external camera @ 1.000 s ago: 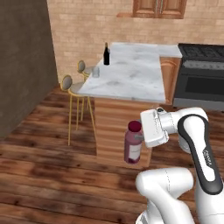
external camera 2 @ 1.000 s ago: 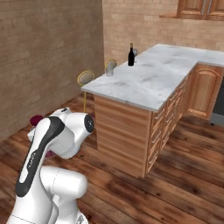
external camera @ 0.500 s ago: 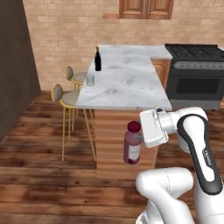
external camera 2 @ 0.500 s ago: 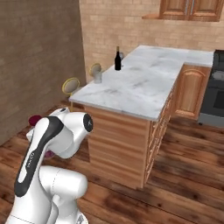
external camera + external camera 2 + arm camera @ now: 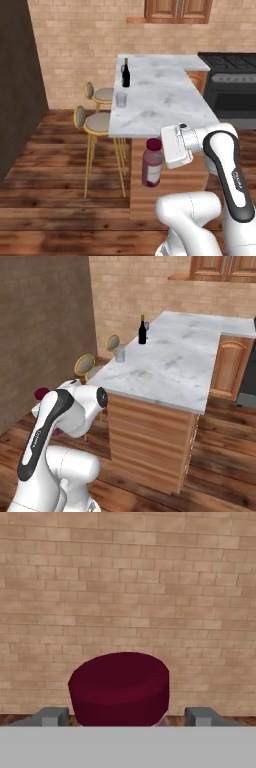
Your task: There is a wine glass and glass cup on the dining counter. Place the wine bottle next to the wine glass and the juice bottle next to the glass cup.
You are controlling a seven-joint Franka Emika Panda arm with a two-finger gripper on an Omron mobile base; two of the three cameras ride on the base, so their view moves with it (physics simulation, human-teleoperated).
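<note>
Squat maroon juice bottle point(image 5: 152, 165), round-capped

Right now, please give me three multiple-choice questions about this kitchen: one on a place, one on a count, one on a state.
1. Where does the wine bottle stand?
A. on the floor
B. on the dining counter, at its far end
C. on a stool

2. How many stools stand at the counter?
A. two
B. four
C. none

3. What state is the juice bottle in?
A. lying on the counter
B. standing beside the glass cup
C. carried upright in the air, between the fingers

Answers:
1 B: the dark bottle stands on the marble top.
2 A: two round seats show.
3 C: it is in the air by the counter's near end, at the gripper.
</note>
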